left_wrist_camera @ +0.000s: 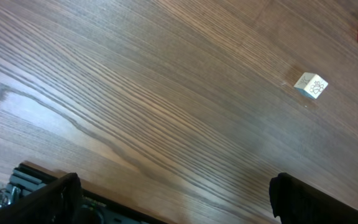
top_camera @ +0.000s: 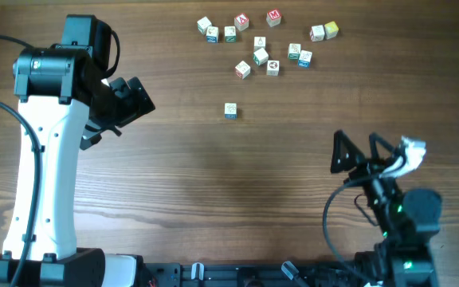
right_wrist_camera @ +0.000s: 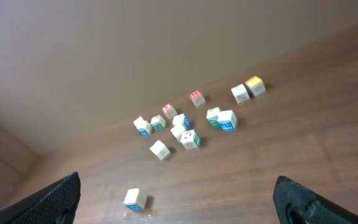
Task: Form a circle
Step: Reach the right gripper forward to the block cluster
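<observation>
Sm. white cubes (top_camera: 260, 57) scattered loose on wood-grain tbl (top_camera: 213, 183).

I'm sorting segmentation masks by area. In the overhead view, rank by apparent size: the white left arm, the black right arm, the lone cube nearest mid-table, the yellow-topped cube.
1. white left arm
2. black right arm
3. lone cube and yellow-topped cube: they look alike, so unranked.

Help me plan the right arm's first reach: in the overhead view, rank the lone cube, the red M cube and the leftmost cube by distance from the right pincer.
From the right pincer:
1. Lone cube, mid-table, to the pincer's left.
2. Red M cube, at the far edge.
3. Leftmost cube, on the far side, farthest left.
</observation>
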You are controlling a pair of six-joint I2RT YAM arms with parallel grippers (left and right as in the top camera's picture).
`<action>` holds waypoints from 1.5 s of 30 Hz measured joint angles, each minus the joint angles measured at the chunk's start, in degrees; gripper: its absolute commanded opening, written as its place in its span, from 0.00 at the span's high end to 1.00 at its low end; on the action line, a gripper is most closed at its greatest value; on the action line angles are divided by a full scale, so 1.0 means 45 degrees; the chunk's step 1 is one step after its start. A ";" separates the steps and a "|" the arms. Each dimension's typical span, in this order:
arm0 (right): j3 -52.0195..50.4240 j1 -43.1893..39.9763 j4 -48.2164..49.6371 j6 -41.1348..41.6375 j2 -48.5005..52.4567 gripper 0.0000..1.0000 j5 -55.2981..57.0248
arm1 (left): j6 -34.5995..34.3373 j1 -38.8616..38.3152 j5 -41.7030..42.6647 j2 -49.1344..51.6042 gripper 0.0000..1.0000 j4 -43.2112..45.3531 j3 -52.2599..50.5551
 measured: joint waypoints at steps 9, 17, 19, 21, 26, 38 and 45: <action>0.7631 0.0000 -0.6703 -0.1161 0.6266 0.00 -0.0248 | -0.0058 0.0000 0.0097 0.0000 0.00 -0.0005 -0.0024; 1.1647 0.0000 -0.9413 -0.1443 0.7669 0.00 -0.2535 | -0.0097 0.0000 0.0097 0.0000 0.00 -0.0010 -0.0029; 1.1647 0.0000 -0.9423 -0.1438 0.7893 0.00 -0.2773 | -0.0102 0.0000 0.0097 0.0000 0.00 -0.0005 -0.0029; 1.1647 0.0000 -0.9233 -0.1384 0.8068 0.00 -0.2798 | -0.0102 0.0000 0.0097 0.0000 0.00 -0.0010 -0.0029; 1.1657 0.0000 -0.9044 -0.0107 0.8961 0.01 -0.2798 | -0.0102 0.0000 0.0097 0.0000 0.00 -0.0010 -0.0029; 1.6461 0.0612 -1.1633 0.0806 1.5514 0.01 -0.1841 | -0.0102 0.0000 0.0112 0.0000 0.00 -0.0015 -0.0029; 2.0113 0.2001 -1.2216 0.1355 1.8457 0.01 -0.0340 | -0.0102 0.0000 0.0155 0.0000 0.00 -0.0015 -0.0029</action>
